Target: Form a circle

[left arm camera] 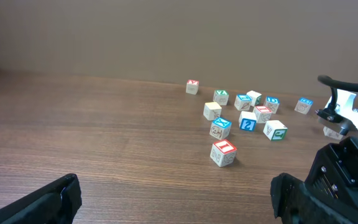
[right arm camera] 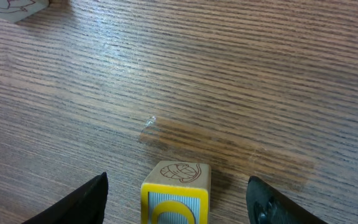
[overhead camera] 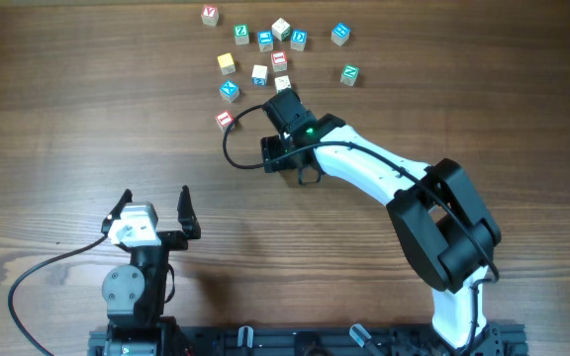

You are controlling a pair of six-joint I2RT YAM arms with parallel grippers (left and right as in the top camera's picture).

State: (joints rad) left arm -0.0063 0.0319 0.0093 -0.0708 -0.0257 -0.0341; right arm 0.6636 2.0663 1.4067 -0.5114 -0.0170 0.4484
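Wooden letter cubes (overhead camera: 259,74), a dozen or so, lay in a loose scatter at the far middle of the wood-grain table (overhead camera: 67,129), not drawn up into a circle. Each was small and pale, its faces framed in red, green, blue or yellow around a letter; some faces carried a brown line drawing. On the left edge of the scatter a yellow cube (overhead camera: 227,63), a blue cube (overhead camera: 229,91) and a red cube (overhead camera: 225,120) stood in a rough line, apart from one another, the red one nearest the robot. The right gripper (overhead camera: 284,96) reached to the near edge of the scatter, jaws parted. In the right wrist view a yellow-framed cube (right arm camera: 176,190) stood upright on the table between the fingers (right arm camera: 89,205), with bare table on either side, so neither finger touched it; a side face bore a line drawing. The left gripper (overhead camera: 153,210) stood well apart at the near left, jaws spread wide and holding nothing. Some of the letters could be read in the overhead view
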